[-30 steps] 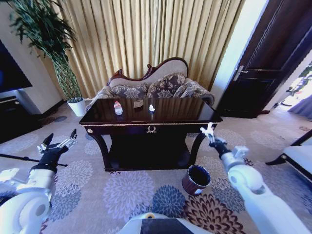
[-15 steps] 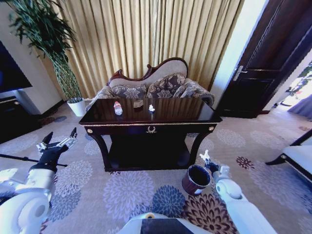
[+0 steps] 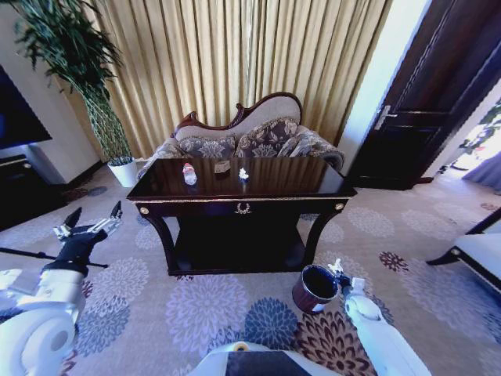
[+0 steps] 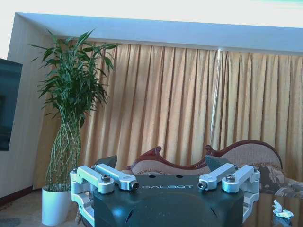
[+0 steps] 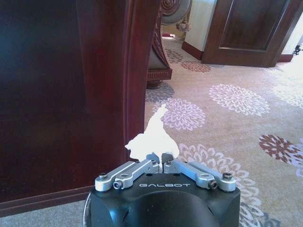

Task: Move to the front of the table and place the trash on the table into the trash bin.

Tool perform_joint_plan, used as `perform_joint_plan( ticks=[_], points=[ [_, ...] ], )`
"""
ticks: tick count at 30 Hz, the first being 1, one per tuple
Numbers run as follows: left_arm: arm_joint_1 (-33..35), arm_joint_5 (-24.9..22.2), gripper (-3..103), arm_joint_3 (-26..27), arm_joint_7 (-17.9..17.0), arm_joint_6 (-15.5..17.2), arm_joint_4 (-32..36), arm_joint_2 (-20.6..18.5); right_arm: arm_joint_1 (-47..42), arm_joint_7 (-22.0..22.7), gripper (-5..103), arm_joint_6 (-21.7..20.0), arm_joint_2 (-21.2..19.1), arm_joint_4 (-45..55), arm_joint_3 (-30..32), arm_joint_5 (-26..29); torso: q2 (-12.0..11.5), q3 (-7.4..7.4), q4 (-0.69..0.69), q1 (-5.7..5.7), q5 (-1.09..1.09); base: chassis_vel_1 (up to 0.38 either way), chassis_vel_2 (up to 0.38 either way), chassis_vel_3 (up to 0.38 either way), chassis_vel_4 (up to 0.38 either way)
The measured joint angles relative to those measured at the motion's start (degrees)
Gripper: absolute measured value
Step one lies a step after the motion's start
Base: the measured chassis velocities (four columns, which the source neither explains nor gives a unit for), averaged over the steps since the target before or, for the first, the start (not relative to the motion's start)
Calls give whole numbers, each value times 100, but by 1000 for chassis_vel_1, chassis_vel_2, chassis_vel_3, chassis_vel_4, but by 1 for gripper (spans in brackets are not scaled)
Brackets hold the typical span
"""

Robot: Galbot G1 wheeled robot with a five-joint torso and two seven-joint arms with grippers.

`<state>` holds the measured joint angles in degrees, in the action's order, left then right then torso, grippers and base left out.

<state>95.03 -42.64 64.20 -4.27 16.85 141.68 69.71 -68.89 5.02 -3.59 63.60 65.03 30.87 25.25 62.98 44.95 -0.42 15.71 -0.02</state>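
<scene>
Pinching a crumpled white scrap (image 5: 154, 138) between closed fingers, the right gripper (image 3: 338, 270) hangs low just beside the rim of the dark brown trash bin (image 3: 315, 287), which stands on the floral carpet (image 3: 211, 309) by the table's (image 3: 313, 182) front right leg. On the tabletop near its back edge sit a red-capped plastic bottle (image 3: 189, 173), a brownish carton (image 3: 222, 166) and another white scrap (image 3: 243, 174). The left gripper (image 3: 88, 229), jaws spread wide, waits off the table's left end.

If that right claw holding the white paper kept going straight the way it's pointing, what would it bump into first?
Probably the carpet: in the right wrist view it lies directly ahead of the right gripper and its white scrap. How far off is unclear.
</scene>
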Motion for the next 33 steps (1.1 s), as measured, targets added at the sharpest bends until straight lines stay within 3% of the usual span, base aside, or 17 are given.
perform_joint_plan(
  ticks=[1, 7, 13, 17, 18, 23, 25, 27, 29, 33],
  points=[
    [0, -5, 100, 0, -2, 1, 2, -7, 2, 8, 0, 1, 20, 9, 0, -42, 0, 0, 0, 0, 0, 0, 0, 0, 0],
    [38, -80, 100, 88, -8, 2, 15, -67, 33, 90, 26, 1, 24, -59, 3, -232, 0, 0, 0, 0, 0, 0, 0, 0, 0],
    [49, -113, 100, 108, -29, 2, -32, -137, -25, 96, 43, -5, 10, -7, 18, -257, 0, 0, 0, 0, 0, 0, 0, 0, 0],
    [21, -121, 100, 106, -70, 0, -47, -151, -82, 101, 65, -22, 7, 138, 42, -264, 0, 0, 0, 0, 0, 0, 0, 0, 0],
    [21, -121, 100, 106, -70, 0, -47, -151, -82, 101, 65, -22, 7, 138, 42, -264, 0, 0, 0, 0, 0, 0, 0, 0, 0],
    [6, -140, 100, 107, -70, -3, -48, -149, -93, 109, 86, -42, 5, 230, 48, -260, 0, 0, 0, 0, 0, 0, 0, 0, 0],
    [1, -143, 100, 108, -70, -4, -47, -151, -96, 110, 86, -44, 2, 244, 49, -259, 0, 0, 0, 0, 0, 0, 0, 0, 0],
    [-14, -158, 100, 118, -70, -4, -47, -155, -108, 113, 96, -55, -15, 285, 59, -242, 0, 0, 0, 0, 0, 0, 0, 0, 0],
    [-14, -177, 100, 123, -74, 0, -38, -152, -122, 115, 100, -76, -27, 316, 69, -222, 0, 0, 0, 0, 0, 0, 0, 0, 0],
    [-5, -207, 100, 124, -78, 34, -23, -141, -167, 115, 100, -183, -36, 371, 88, -177, 0, 0, 0, 0, 0, 0, 0, 0, 0]
  ],
)
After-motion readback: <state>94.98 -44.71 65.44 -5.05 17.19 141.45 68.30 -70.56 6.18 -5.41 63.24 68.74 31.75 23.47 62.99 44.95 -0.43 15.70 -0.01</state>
